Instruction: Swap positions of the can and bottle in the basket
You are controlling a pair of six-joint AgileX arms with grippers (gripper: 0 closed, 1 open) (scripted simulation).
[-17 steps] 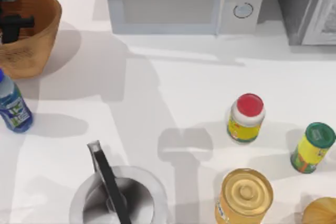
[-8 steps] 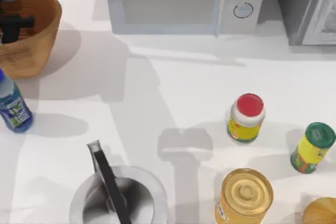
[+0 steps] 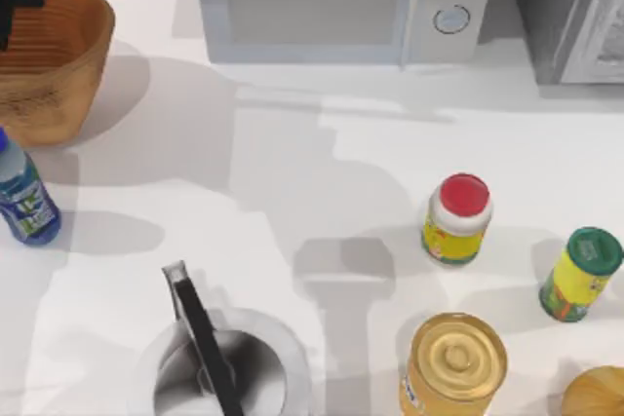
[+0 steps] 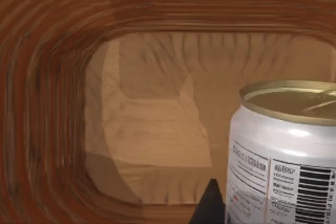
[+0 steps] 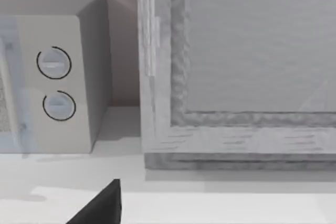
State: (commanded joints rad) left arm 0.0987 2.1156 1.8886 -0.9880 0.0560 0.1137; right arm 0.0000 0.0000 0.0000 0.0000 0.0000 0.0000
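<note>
The wicker basket (image 3: 68, 65) stands at the table's far left corner. My left gripper (image 3: 12, 2) hangs over its far left part, as a black shape at the picture's edge. In the left wrist view I look into the basket (image 4: 52, 103), and the white can (image 4: 283, 156) with the dull gold top is tipped over, close beside a dark part of my left gripper (image 4: 209, 208). I cannot tell whether that gripper touches the can. The blue-capped bottle (image 3: 24, 202) stands on the table outside the basket, in front of it. A dark part of my right gripper (image 5: 100, 208) faces the microwave.
A microwave (image 3: 341, 2) and a grey cabinet (image 3: 575, 12) line the back. A red-capped jar (image 3: 456, 219), a green-capped jar (image 3: 580, 273) and a gold-lidded tin (image 3: 453, 362) stand at the right front. A grey pot with a dark handle (image 3: 219, 367) sits at the front.
My left gripper has moved toward the far left edge of the basket. The bottle and the other things on the table have stayed put.
</note>
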